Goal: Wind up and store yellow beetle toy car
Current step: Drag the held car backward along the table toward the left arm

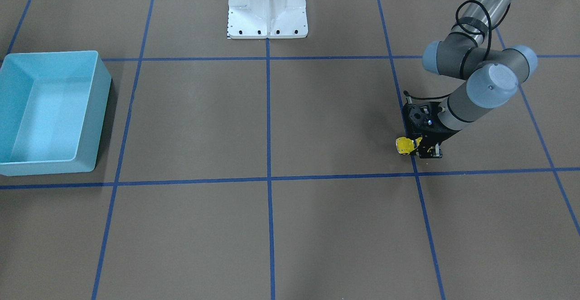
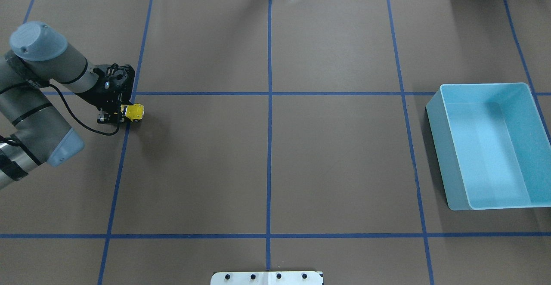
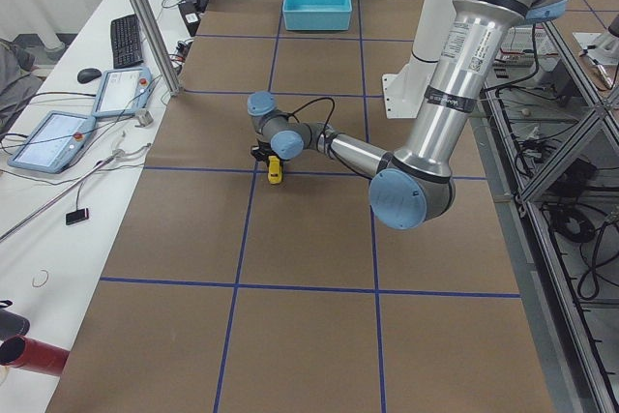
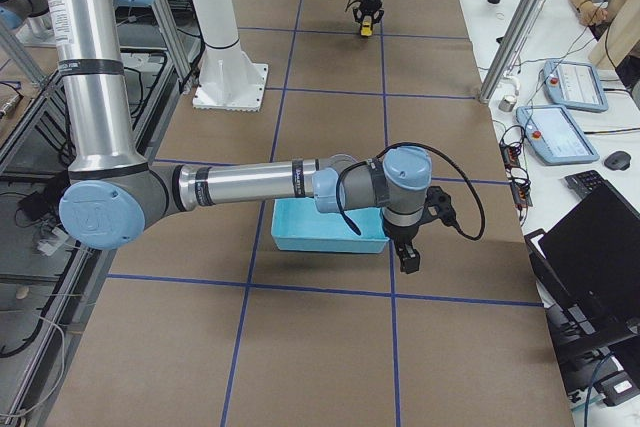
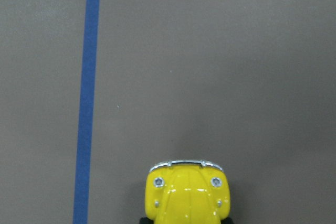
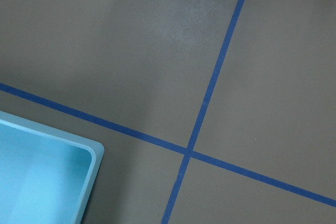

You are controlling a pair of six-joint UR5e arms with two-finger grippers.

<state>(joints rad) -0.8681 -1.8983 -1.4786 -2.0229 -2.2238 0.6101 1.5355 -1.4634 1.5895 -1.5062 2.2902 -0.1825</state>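
The yellow beetle toy car is a tiny rounded car, low at the brown table surface beside a blue tape line at the robot's left. My left gripper is shut on its rear half, and its nose sticks out toward the table's middle. The car also shows in the front-facing view, with the left gripper behind it. The left wrist view shows its hood and headlights at the bottom edge. My right gripper hangs beside the light blue bin; I cannot tell whether it is open or shut.
The light blue bin stands open at the robot's far right, also in the front-facing view; its corner shows in the right wrist view. The white robot base is at the table's edge. Blue tape lines cross the brown mat.
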